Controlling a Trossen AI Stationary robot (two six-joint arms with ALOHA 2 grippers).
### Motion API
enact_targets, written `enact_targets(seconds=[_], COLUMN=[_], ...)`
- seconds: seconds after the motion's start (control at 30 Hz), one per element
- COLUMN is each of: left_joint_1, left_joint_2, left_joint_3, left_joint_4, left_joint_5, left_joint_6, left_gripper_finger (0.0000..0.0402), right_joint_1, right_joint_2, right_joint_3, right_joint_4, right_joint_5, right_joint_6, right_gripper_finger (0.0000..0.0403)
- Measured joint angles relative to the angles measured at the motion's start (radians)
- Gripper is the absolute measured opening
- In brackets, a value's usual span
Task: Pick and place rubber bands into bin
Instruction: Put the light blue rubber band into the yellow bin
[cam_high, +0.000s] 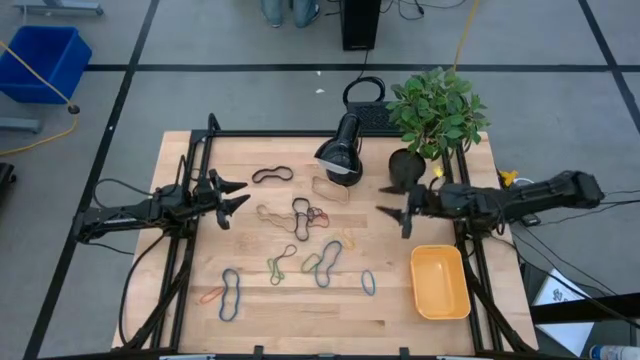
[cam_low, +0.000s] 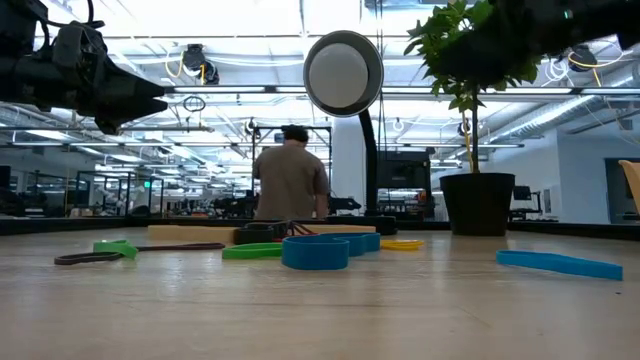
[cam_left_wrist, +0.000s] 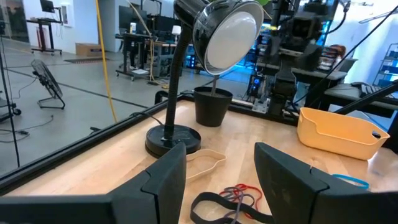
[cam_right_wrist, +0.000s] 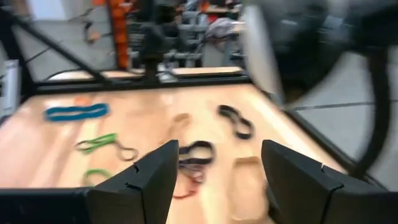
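Nearest the low camera lies a thick blue rubber loop (cam_low: 315, 250) on the pale wooden bench (cam_high: 190, 320), and from it we read the scene left to right around one landmark, the small yellow-orange plastic bin (cam_high: 440, 281).

Far to the bin's left, our left hand (cam_high: 233, 195) hovers above the bench with its two dark fingers apart and nothing between them. The thin coloured rubber bands (cam_high: 300, 245) lie scattered between that hand and the bin: a black loop (cam_high: 272, 175) up-left, a tangle of black and red (cam_high: 308, 214) midway, green, blue and orange ones lower down, and a small blue band (cam_high: 368, 283) just beside the bin's left wall. Our right hand (cam_high: 393, 214) hangs just above the bin's upper-left corner, its fingers spread wide and empty.

We judge the step in hand to be choosing and reaching for a band. To do it well we should take a loop that lies alone, not the tangle, come straight down with one finger inside the loop or pinch across a single strand, and press lightly against the wood so the thin rubber does not slip out. A band may stretch or snag a neighbour, so we should lift slowly.

As for containers, the yellow-orange bin shows a bare floor in the high view; no band is in it. A black plant pot (cam_high: 406, 167) beyond the bin holds a small green plant (cam_high: 437, 110).
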Motion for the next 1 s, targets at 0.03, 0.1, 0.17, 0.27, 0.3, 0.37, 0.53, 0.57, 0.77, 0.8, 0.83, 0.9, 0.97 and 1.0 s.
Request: enact_targets(seconds=[0.03,0.1,0.17,0.27,0.3,0.37,0.53,0.57,0.77,0.8,0.83,0.9,0.97,1.0], left_joint_1=[0.0,0.0,0.0,0.0,0.0,0.0,0.0,0.0,0.0,0.0,0.0,0.0,0.0,0.0], left_joint_2=[0.0,0.0,0.0,0.0,0.0,0.0,0.0,0.0,0.0,0.0,0.0,0.0,0.0,0.0], left_joint_3=[0.0,0.0,0.0,0.0,0.0,0.0,0.0,0.0,0.0,0.0,0.0,0.0,0.0,0.0], left_joint_4=[0.0,0.0,0.0,0.0,0.0,-0.004,-0.005,-0.005,-0.005,-0.005,-0.006,-0.006,-0.013,-0.016], left_joint_5=[0.0,0.0,0.0,0.0,0.0,0.0,0.0,0.0,0.0,0.0,0.0,0.0,0.0,0.001], left_joint_6=[0.0,0.0,0.0,0.0,0.0,0.0,-0.015,-0.022,-0.025,-0.024,-0.024,-0.024,-0.023,-0.023], left_gripper_finger=[0.0196,0.0196,0.0196,0.0196,0.0196,0.0196,0.0196,0.0196,0.0196,0.0196,0.0196,0.0196,0.0196,0.0196], right_joint_1=[0.023,0.066,0.107,0.157,0.17,0.194,0.231,0.235,0.239,0.239,0.239,0.243,0.249,0.25], right_joint_2=[0.034,0.103,0.175,0.273,0.304,0.36,0.48,0.502,0.62,0.638,0.657,0.685,0.71,0.72], right_joint_3=[0.024,0.072,0.126,0.207,0.229,0.261,0.29,0.29,0.29,0.29,0.29,0.29,0.29,0.291], right_joint_4=[-0.001,-0.013,-0.035,-0.091,-0.107,-0.131,-0.165,-0.166,-0.17,-0.175,-0.179,-0.2,-0.231,-0.247], right_joint_5=[0.001,0.004,0.02,0.055,0.057,0.057,0.048,0.029,-0.107,-0.132,-0.155,-0.186,-0.214,-0.23], right_joint_6=[0.0,-0.004,-0.018,-0.029,-0.027,-0.013,0.01,0.01,0.033,0.037,0.042,0.053,0.061,0.061], right_gripper_finger=[0.0224,0.0224,0.0224,0.0224,0.0224,0.0224,0.0224,0.0224,0.0224,0.0224,0.0224,0.0224,0.0224,0.0224])
